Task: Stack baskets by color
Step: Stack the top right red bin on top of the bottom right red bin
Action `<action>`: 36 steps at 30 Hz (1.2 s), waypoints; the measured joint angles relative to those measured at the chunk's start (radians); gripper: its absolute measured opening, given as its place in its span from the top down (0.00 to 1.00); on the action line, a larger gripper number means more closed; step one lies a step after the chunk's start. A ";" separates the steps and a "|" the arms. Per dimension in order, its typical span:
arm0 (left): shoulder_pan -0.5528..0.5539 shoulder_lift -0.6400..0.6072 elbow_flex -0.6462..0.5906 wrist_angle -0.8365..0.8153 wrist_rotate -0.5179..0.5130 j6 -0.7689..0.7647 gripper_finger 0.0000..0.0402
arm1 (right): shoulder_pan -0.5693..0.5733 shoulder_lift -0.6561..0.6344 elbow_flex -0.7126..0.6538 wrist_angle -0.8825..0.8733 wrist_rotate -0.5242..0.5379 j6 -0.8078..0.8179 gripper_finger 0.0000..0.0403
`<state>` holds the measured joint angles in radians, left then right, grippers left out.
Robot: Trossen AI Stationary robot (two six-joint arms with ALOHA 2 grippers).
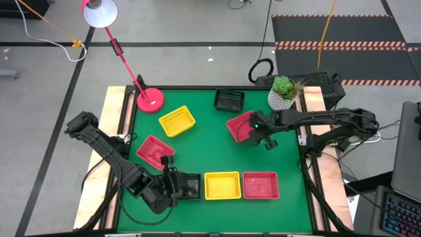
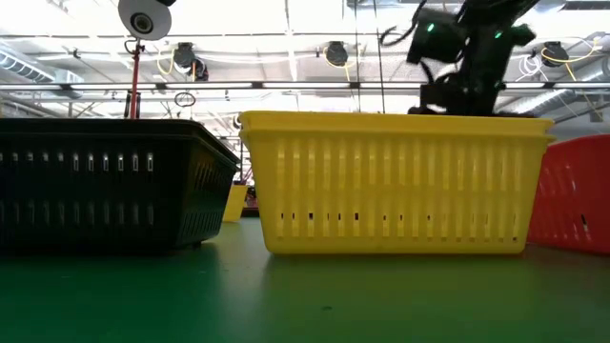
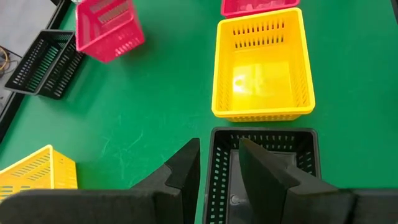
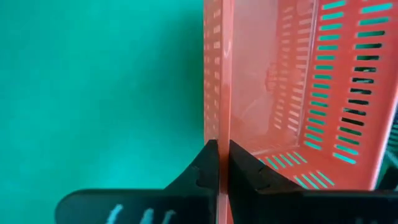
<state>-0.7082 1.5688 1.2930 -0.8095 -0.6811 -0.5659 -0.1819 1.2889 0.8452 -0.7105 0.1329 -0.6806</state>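
Observation:
My right gripper (image 4: 224,146) is shut on a red basket (image 1: 241,127) right of the table's middle, which shows tilted in the left wrist view (image 3: 109,30). Along the near edge stand a black basket (image 1: 189,186), a yellow basket (image 1: 222,185) and a red basket (image 1: 260,184), side by side on their bottoms. My left gripper (image 3: 219,149) is open above the black basket's left end. Both its fingers are well above the basket, not astride that end wall (image 3: 216,163). My right gripper pinches one side wall (image 4: 217,93) of the red basket, near its rim, with one finger inside the basket and one outside. The fingers come from above, slanting down. The basket hangs tilted, held side up; whether its low edge rests on the table I cannot tell.
Another red basket (image 1: 154,151) lies left of centre, a yellow one (image 1: 177,121) behind it and a black one (image 1: 229,100) at the far edge. A pink lamp base (image 1: 150,100) stands far left and a potted plant (image 1: 284,92) far right.

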 joint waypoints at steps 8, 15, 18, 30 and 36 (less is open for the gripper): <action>-0.001 0.000 0.000 0.000 0.000 0.003 0.72 | 0.162 -0.123 0.012 -0.105 -0.003 0.377 0.99; -0.001 0.000 0.000 0.001 0.000 0.004 0.72 | 0.292 -0.172 0.092 -0.199 -0.002 0.676 0.99; -0.001 0.000 0.000 0.001 0.000 0.003 0.72 | 0.342 -0.169 0.144 -0.256 0.002 0.759 0.99; -0.001 0.000 0.000 0.003 0.000 0.000 0.72 | 0.595 -0.105 0.356 -0.411 0.184 1.076 0.99; 0.000 0.000 0.000 0.003 0.000 0.000 0.72 | 0.696 -0.005 0.475 -0.534 0.184 1.222 0.99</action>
<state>-0.7087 1.5684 1.2930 -0.8062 -0.6815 -0.5663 0.5146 1.2837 1.3199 -1.2444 0.3172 0.5410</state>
